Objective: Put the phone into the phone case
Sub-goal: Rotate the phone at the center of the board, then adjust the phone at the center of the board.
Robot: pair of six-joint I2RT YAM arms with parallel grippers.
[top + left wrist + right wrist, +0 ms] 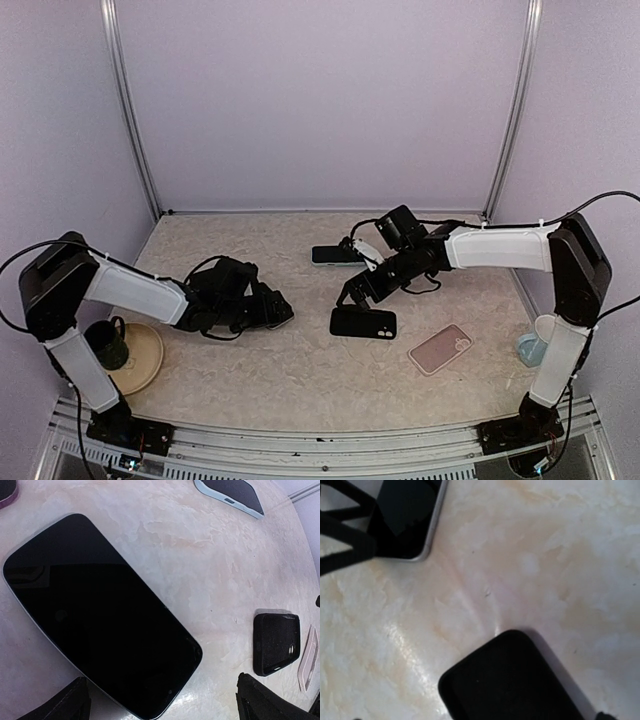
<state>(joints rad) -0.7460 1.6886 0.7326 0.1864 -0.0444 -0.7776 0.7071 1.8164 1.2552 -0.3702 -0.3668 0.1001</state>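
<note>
phone (pixel 100 615) lies flat under the left gripper (pixel 270 308), jaws wide, empty; right gripper (pixel 352 297), also spread, hovers just over the empty phone case (pixel 363 322). pickup and insertion all left to do.

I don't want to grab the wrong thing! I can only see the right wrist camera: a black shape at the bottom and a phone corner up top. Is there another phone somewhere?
Observer: Yes, a second black phone lies under the left gripper.
Operator: Is it holding that one?
Observer: No, its jaws are wide open and the phone lies flat, not gripped.
Operator: Is there any other case?
Observer: A pink case lies apart from the black case, closer to the table's near edge.
</note>
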